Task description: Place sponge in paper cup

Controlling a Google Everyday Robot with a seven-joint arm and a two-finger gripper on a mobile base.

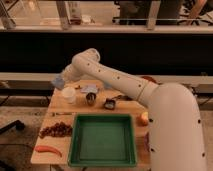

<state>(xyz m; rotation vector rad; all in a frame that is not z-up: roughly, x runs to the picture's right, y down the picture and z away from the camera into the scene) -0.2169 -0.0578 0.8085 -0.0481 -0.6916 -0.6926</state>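
Arm (120, 80) reaches from right side across desk (60, 107) to its far-left corner. Green tray (103, 140) fills near-middle of desk. Grapes (56, 130) at left edge, red pepper (48, 149) at near-left corner, orange fruit (144, 118) at right edge just beside tray.

Cup (68, 95) stands upright near far-left corner, rim up, looks empty. Small metal cup (91, 98) just right of it, dark object (110, 104) further right.

Pincer (60, 81) is over far-left corner, above and slightly left-behind cup. Light-blue sponge (57, 82) sits at its tip, off the desk, so pincer looks closed on sponge. Long axis of sponge appears tilted, low end left; hard to fix.

Key relation: cup lies below and a bit right/near of sponge. Judged next: shift over rim, lower, release.
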